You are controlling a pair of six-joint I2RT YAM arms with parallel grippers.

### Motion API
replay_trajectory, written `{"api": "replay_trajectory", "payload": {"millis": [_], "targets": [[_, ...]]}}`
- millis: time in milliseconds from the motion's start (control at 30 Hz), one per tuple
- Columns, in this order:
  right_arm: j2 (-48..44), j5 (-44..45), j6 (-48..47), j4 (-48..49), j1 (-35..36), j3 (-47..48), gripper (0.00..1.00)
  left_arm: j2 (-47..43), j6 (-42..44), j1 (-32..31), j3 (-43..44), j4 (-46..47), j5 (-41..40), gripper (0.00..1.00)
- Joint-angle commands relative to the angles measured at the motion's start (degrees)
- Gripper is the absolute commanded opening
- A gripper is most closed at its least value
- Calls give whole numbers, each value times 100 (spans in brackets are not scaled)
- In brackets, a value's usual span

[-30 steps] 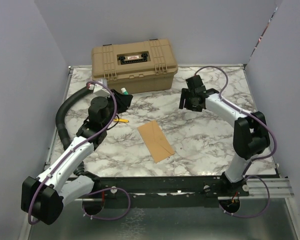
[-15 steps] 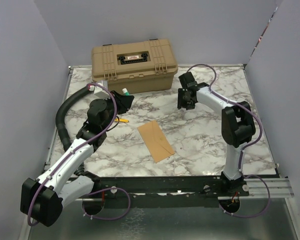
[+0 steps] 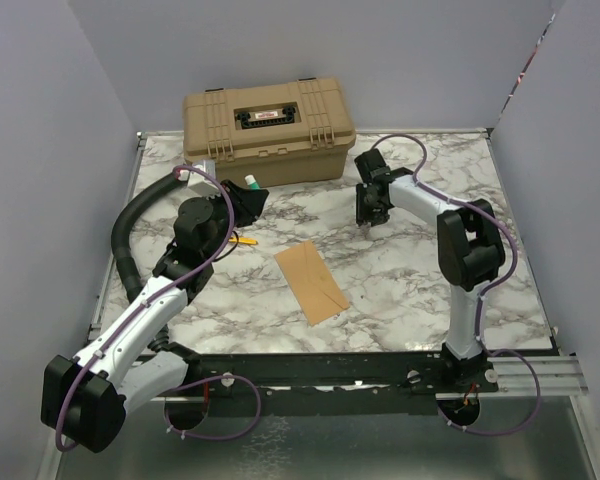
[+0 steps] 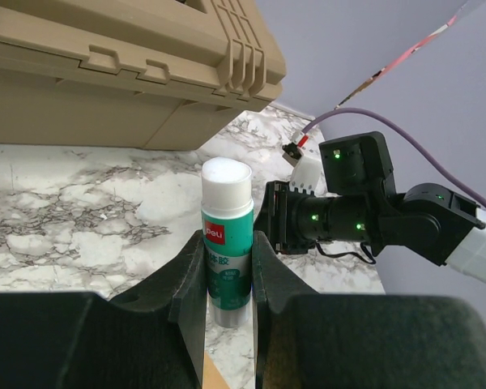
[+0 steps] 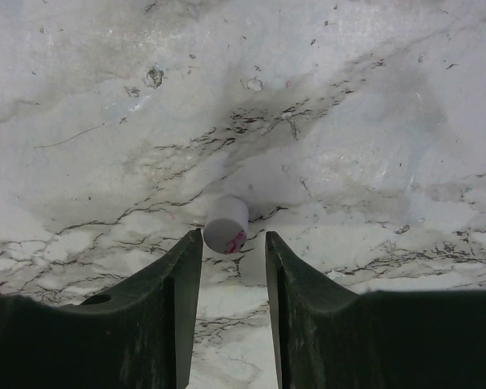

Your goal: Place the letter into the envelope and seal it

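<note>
The kraft-brown envelope (image 3: 312, 281) lies flat at the middle of the marble table; a diagonal seam shows on it. The letter is hidden from view. My left gripper (image 3: 246, 197) hovers left of the envelope, shut on a green and white glue stick (image 4: 226, 227) that stands upright between its fingers (image 4: 186, 275). Its white top is uncapped. My right gripper (image 5: 233, 237) points down at the table behind the envelope. It is open, and a small white cap (image 5: 225, 224) lies just past its tips, close against the left fingertip (image 5: 190, 247).
A big tan plastic case (image 3: 270, 125) stands shut at the back, behind both grippers. A small yellow-orange object (image 3: 244, 240) lies on the table under the left wrist. Grey walls close in on the left, right and back.
The right arm swung left and lowered its gripper to the table over the cap, and its jaws narrowed. The left gripper and the glue stick stayed put.
</note>
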Motion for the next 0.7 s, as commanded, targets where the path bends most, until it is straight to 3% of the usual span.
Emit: {"api": "replay_trajectory", "payload": {"millis": [0,467,667], "targets": [[219,55,-124,90,6,43,39,24,60,3,-14,173,111,0],[268,37,-179,252,7,52,33,-18,-29,3,-97,213,402,0],[189,-35,-198,333,6,-1,6,-43,4,7,-146,301,583,0]]}}
